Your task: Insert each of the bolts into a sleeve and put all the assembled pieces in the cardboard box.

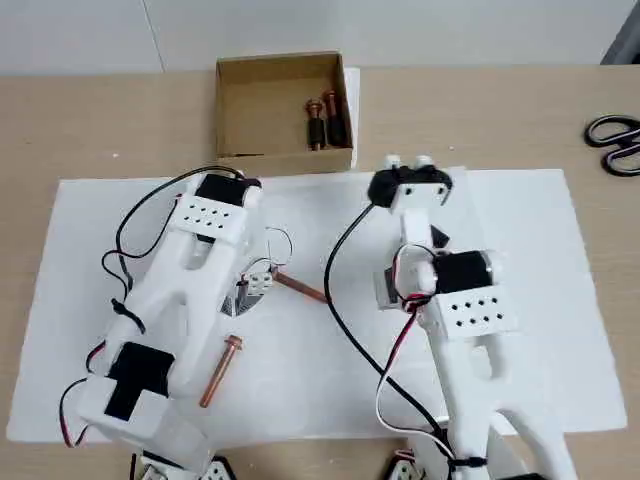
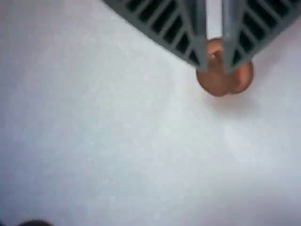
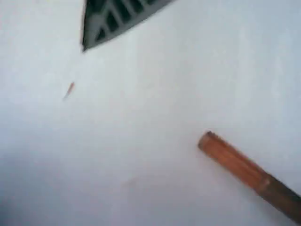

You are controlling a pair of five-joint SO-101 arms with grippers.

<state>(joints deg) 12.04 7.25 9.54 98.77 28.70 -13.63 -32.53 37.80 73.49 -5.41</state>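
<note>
Farthest from the cardboard box, a loose bolt lay on the white sheet covering the bench, close beside the left arm. Somewhat nearer the box, that arm's jaws were clamped on one end of a second bolt (the head end, it seemed). Its shank reached out low over the sheet towards the right arm. The right arm's jaws hung over the middle of the sheet, and I could not tell if they stood apart or together. Inside the box lay two assembled pieces.

The main risk was the end-only grip. With so little metal held, the shank could pivot or droop and meet a sleeve off-axis, jamming or slipping free. A sideways sweep of the left arm could also nudge the loose bolt and send it rolling farther from the box.
</note>
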